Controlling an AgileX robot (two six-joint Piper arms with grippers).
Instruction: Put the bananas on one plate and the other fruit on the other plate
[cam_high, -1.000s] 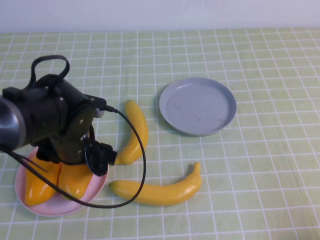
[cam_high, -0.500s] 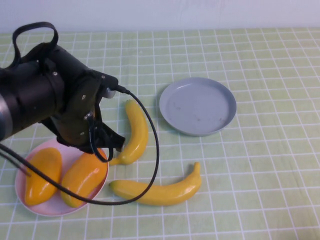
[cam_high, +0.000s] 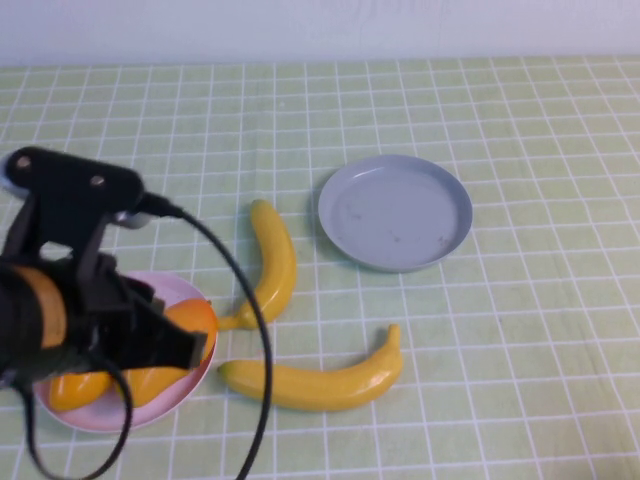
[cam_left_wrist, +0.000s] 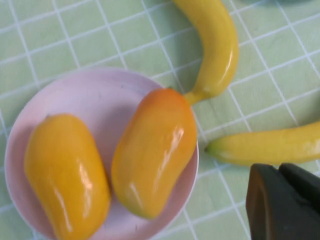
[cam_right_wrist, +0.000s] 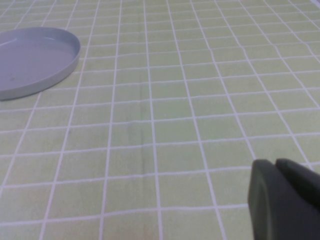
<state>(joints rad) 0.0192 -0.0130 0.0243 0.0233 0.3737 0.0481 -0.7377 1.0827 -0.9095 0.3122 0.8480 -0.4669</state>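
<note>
Two bananas lie on the cloth: one (cam_high: 275, 265) (cam_left_wrist: 215, 50) next to the pink plate, the other (cam_high: 320, 380) (cam_left_wrist: 265, 145) nearer the front. The grey-blue plate (cam_high: 395, 212) (cam_right_wrist: 30, 57) holds nothing. The pale pink plate (cam_high: 175, 290) (cam_left_wrist: 100, 95) holds both mangoes: the redder-ended one (cam_high: 190, 320) (cam_left_wrist: 155, 150) and the other (cam_high: 75, 390) (cam_left_wrist: 65, 175). My left arm (cam_high: 80, 310) hangs over the pink plate and hides much of it. My left gripper (cam_left_wrist: 277, 167) is shut and empty, above the redder-ended mango on the pink plate. My right gripper (cam_right_wrist: 275, 162) is shut and empty, above bare cloth.
The table is covered by a green checked cloth (cam_high: 520, 330). The left arm's black cable (cam_high: 255, 330) loops over the cloth between the pink plate and the bananas. A pale wall runs along the back edge. The right arm does not show in the high view.
My left arm has lifted off the pink plate and swung toward the near left corner. The redder-ended mango has shifted a little on the pink plate; the other mango, the bananas and the plates have not moved.
</note>
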